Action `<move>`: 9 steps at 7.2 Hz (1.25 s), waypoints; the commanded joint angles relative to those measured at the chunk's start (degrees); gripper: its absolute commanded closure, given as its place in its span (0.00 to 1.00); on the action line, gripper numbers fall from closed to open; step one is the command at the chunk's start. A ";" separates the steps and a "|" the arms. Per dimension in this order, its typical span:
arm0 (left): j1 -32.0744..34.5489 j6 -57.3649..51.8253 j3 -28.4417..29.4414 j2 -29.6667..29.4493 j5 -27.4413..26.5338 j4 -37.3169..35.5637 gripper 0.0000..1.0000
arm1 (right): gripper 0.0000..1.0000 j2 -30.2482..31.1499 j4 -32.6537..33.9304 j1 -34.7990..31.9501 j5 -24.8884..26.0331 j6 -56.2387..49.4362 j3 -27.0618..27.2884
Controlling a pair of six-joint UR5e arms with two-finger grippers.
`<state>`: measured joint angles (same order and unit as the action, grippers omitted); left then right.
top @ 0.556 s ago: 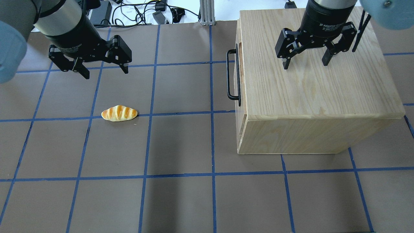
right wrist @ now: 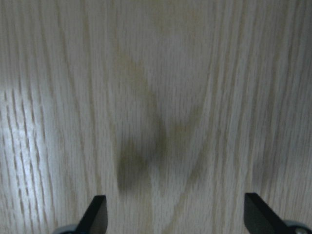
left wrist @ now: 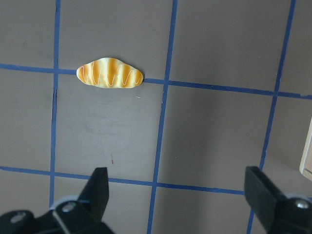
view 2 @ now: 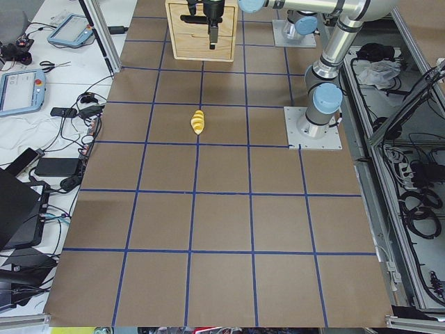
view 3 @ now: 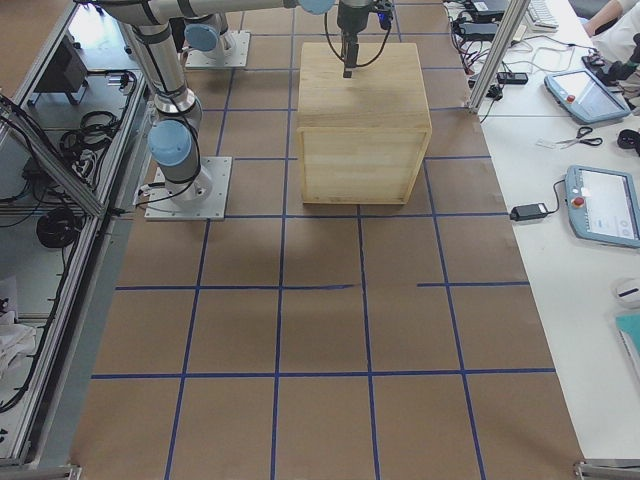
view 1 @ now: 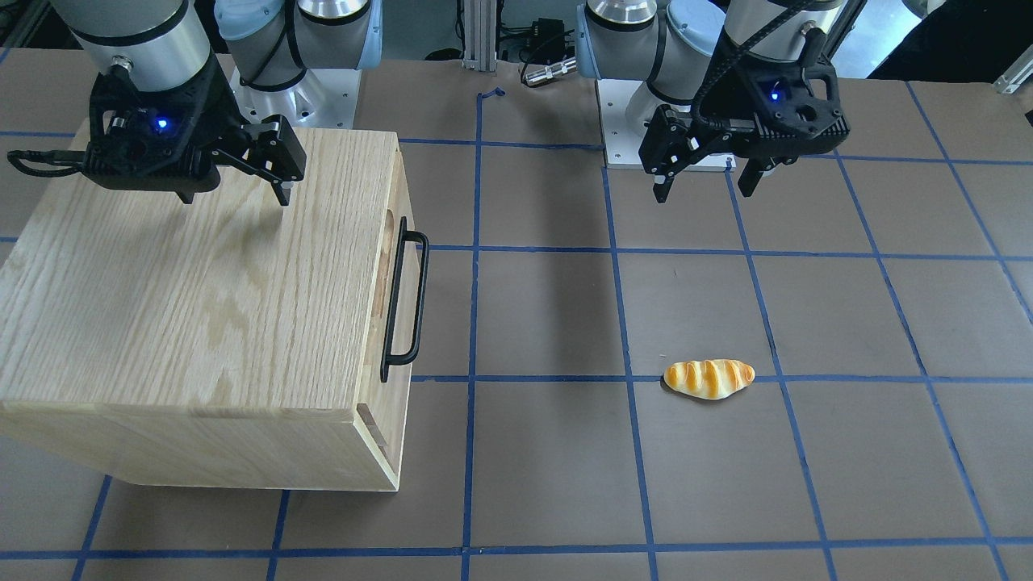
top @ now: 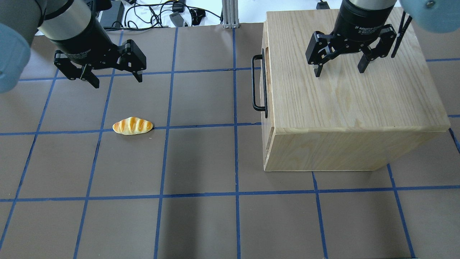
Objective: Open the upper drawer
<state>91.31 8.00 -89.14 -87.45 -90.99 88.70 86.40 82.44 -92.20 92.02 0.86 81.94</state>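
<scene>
The upper drawer is shut in the oak-grain cabinet, its front facing the table's middle. Its black bar handle also shows in the front-facing view. My right gripper is open and empty, hovering just above the cabinet's top near its far side; its wrist view shows only wood grain. My left gripper is open and empty above the mat, far to the left of the handle.
A striped bread roll lies on the brown mat, nearer than my left gripper; it also shows in the left wrist view. Cables and power bricks lie beyond the far edge.
</scene>
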 commanded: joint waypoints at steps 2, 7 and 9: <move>0.01 0.00 -0.07 0.00 0.20 0.07 0.00 | 0.00 0.00 0.00 0.00 0.00 0.02 -0.02; 0.71 -0.26 0.19 -1.75 0.46 -0.02 0.00 | 0.00 0.00 0.00 0.00 0.00 0.02 -0.02; 6.66 -4.03 0.28 -6.21 0.81 -2.29 0.00 | 0.00 0.00 0.00 0.00 0.00 0.02 -0.02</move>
<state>94.47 5.64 -88.99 -90.59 -90.49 88.04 86.40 82.44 -92.20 92.02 0.88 81.92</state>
